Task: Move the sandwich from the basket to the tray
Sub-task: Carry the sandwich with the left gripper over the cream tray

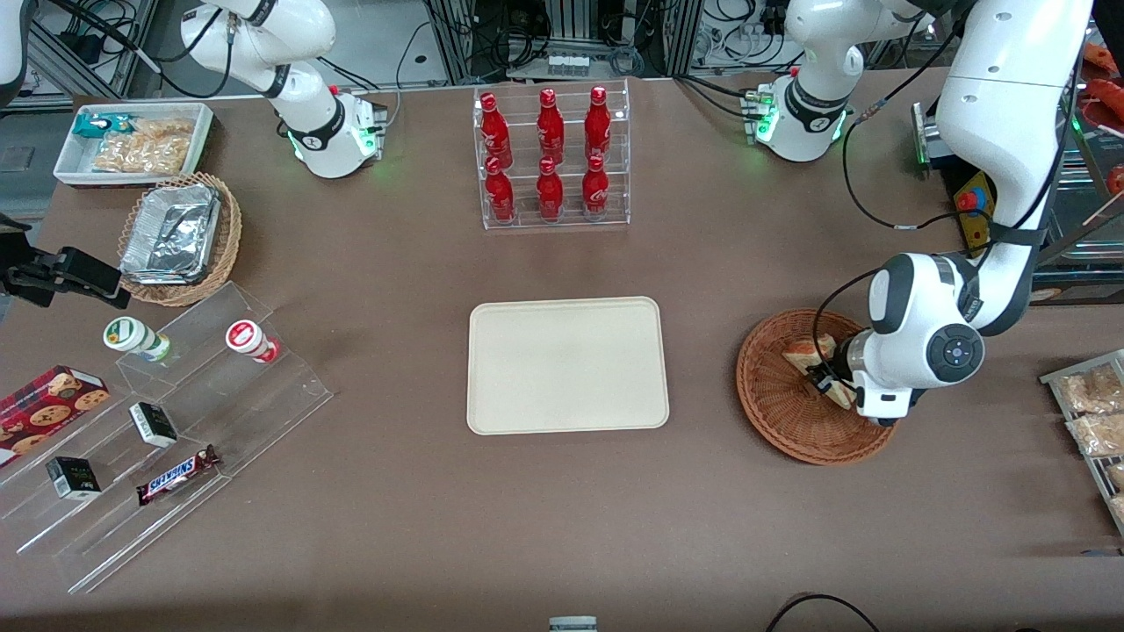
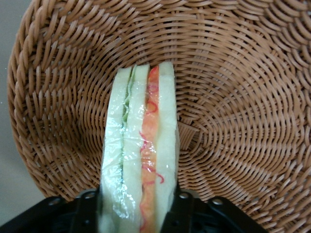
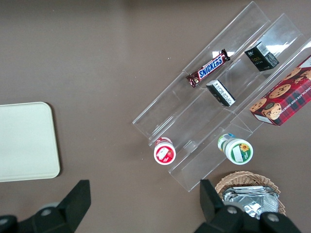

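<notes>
The sandwich [image 2: 141,145], a wedge of white bread in clear wrap with green and orange-red filling along its cut edge, stands on edge inside the reddish-brown wicker basket [image 2: 233,97]. My left gripper [image 2: 138,204] is shut on the sandwich, with one black finger pressed against each bread face. From the front, the gripper [image 1: 825,379] reaches into the basket [image 1: 781,412], and pale bread of the sandwich [image 1: 803,355] shows beside the fingers. The cream tray [image 1: 566,364] lies flat and bare at the table's middle, a short gap from the basket toward the parked arm's end.
A clear rack of red bottles [image 1: 551,158] stands farther from the front camera than the tray. Toward the parked arm's end are a tan basket of foil containers [image 1: 176,237], a white snack bin [image 1: 132,145] and stepped acrylic shelves [image 1: 176,439]. Snack packets [image 1: 1093,412] lie at the working arm's end.
</notes>
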